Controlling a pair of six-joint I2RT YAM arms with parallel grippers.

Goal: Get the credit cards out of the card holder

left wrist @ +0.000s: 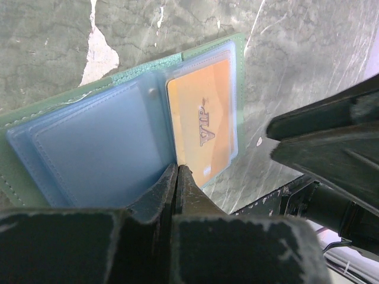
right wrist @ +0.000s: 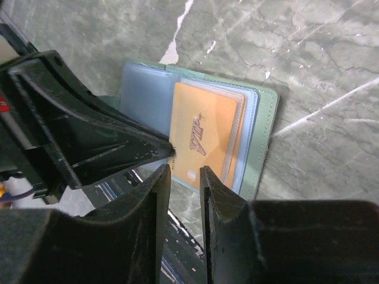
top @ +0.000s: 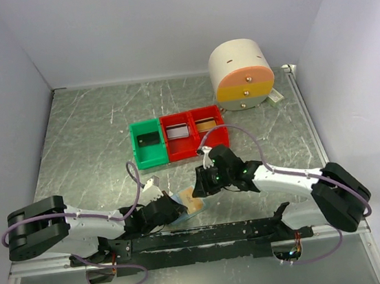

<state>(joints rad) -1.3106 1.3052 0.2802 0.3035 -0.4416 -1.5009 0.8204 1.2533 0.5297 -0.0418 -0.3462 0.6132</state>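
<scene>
The card holder (left wrist: 89, 154) lies spread flat on the table, pale blue pockets inside a green border. One orange credit card (left wrist: 204, 127) sits in its right pocket; the left pocket looks empty. My left gripper (left wrist: 177, 168) is shut, its tips resting on the holder's near edge at the fold, with nothing visible between them. In the right wrist view my right gripper (right wrist: 185, 171) stands narrowly open just short of the credit card's (right wrist: 204, 133) near edge, with nothing between its fingers. From above, both grippers (top: 177, 209) (top: 199, 186) meet at the card holder (top: 185, 213).
Behind the holder a green bin (top: 148, 143) and two red bins (top: 179, 135) (top: 210, 127) stand in a row. A round cream drawer unit (top: 241, 75) is at the back right. The black mounting rail (top: 201, 236) runs along the near edge. White walls close in three sides.
</scene>
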